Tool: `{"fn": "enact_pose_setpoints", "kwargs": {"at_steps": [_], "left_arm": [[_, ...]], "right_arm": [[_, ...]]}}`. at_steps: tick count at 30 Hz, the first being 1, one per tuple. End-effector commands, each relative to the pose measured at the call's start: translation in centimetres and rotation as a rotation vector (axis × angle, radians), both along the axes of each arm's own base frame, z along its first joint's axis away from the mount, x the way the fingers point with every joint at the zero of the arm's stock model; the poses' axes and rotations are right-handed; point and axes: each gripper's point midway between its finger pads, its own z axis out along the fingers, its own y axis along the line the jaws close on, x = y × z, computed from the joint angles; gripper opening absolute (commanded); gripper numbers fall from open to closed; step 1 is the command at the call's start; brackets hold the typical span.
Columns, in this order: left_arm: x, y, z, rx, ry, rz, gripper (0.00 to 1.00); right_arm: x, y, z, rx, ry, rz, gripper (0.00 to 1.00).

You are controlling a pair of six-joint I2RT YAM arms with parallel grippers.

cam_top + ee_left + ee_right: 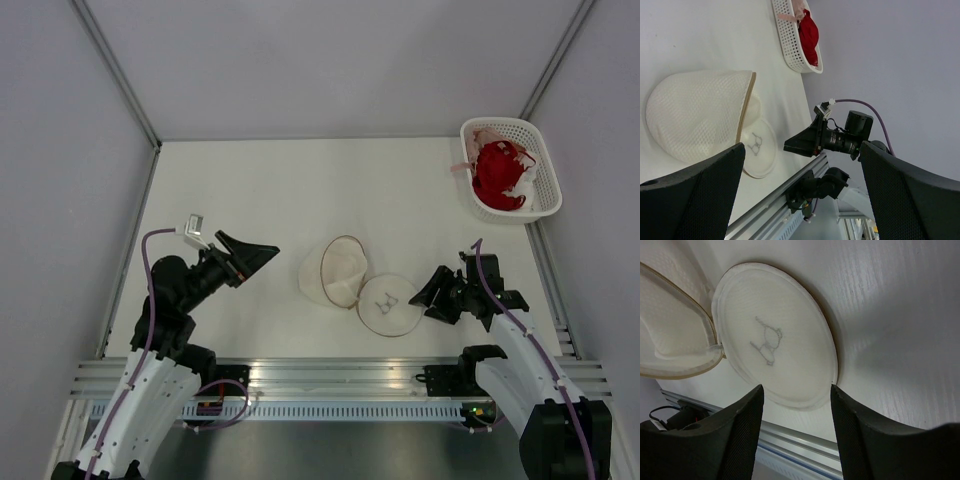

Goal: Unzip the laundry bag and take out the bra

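White tabletop (250, 190); small round whitish mesh laundry bag (340, 270) near the middle, unzipped, round flap (388, 303) flat beside it; red bra (497, 175) in white plastic lattice basket (545, 190), far right corner; left gripper (262, 255) left of bag, jaws wide apart; right gripper (428, 292) just beside flap, jaws apart, empty.

- The laundry bag (338, 268) lay on the table (250, 190), in its near half, between the two grippers.
- The bag's flap (388, 303) lay flat on the table, joined to the bag's near-right side.
- The right gripper (428, 295) was just right of the flap, pointing at its edge.
- The left gripper (262, 258) was to the left of the bag, apart from it.
- A basket (543, 160) sat in the far right corner, well apart from the bag, with a garment (497, 175) in it.
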Motion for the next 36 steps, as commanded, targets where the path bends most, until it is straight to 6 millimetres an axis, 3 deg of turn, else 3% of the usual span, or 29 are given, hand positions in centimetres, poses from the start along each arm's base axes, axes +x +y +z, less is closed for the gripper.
{"fn": "enact_pose_setpoints", "kwargs": {"at_steps": [1,12,29,32,35,36], "left_arm": [[0.6,0.2,-0.2,0.017,-0.009,0.017,0.99],[0.9,0.2,-0.5,0.015,0.002,0.020,0.99],[0.7,0.3,-0.4,0.012,-0.001,0.025,1.00],[0.6,0.3,-0.6,0.007,0.003,0.027,1.00],[0.5,0.3,-0.6,0.011,0.002,0.025,1.00],[0.4,0.4,-0.6,0.012,0.001,0.025,1.00]], "right_arm": [[-0.2,-0.5,-0.6,-0.032,0.020,-0.009,0.62],[-0.9,-1.5,-3.6,-0.091,0.076,-0.043,0.55],[0.2,-1.0,-4.8,-0.056,0.059,-0.072,0.33],[0.2,-1.0,-5.0,-0.059,0.069,-0.077,0.23],[0.5,-1.2,-5.0,-0.069,0.060,-0.096,0.01],[0.6,-1.3,-4.8,-0.073,0.049,-0.098,0.01]]}}
